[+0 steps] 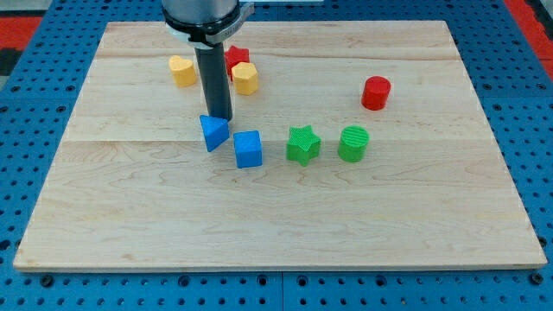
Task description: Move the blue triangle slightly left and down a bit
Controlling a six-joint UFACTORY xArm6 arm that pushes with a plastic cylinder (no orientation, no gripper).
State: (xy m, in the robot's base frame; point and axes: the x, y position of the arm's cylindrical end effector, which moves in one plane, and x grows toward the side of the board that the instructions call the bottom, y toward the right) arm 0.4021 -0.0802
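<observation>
Camera view: my tip touches the upper edge of the blue plastic triangle block, at its 12 o'clock. No gripper is fitted, only the dark rod. This triangle sits left of centre on the pale wooden desk. At its 4 o'clock, just beside it, stands a blue plastic cube. At the cube's 3 o'clock lie a green star block and a green cylinder.
</observation>
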